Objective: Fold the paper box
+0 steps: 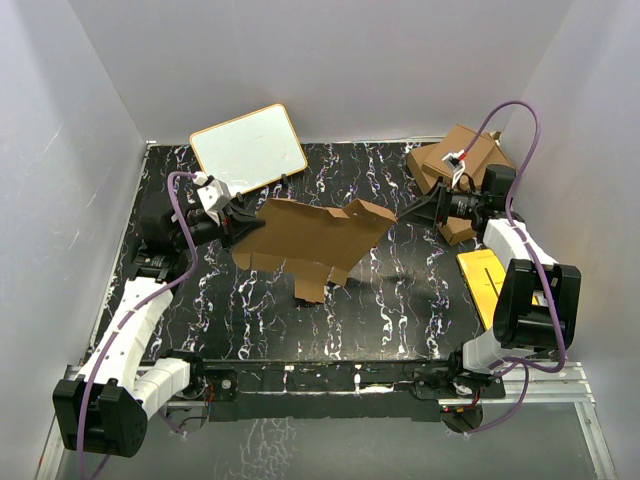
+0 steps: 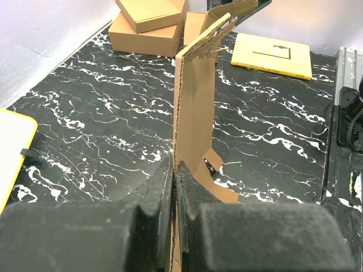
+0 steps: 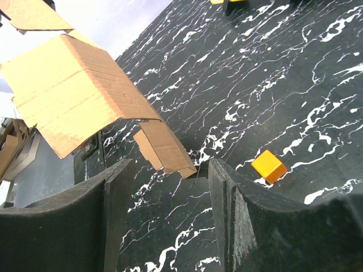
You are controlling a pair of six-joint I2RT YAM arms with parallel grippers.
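The paper box (image 1: pixel 310 240) is a flat brown die-cut sheet with tabbed flaps, held above the middle of the black marbled table. My left gripper (image 1: pixel 240 222) is shut on its left edge. In the left wrist view the sheet (image 2: pixel 195 107) runs edge-on away from the shut gripper (image 2: pixel 174 175). My right gripper (image 1: pixel 408 213) is open just off the sheet's right tip. In the right wrist view the sheet (image 3: pixel 74 90) hangs at upper left, and one small flap (image 3: pixel 164 147) dips just ahead of the open gripper (image 3: pixel 168 170), with nothing gripped.
A white board with a yellow rim (image 1: pixel 248 147) lies at the back left. Larger brown cartons (image 1: pixel 450 160) are stacked at the back right, and a yellow sheet with black lines (image 1: pixel 483 280) lies on the right. A small orange cube (image 3: pixel 268 166) sits on the table.
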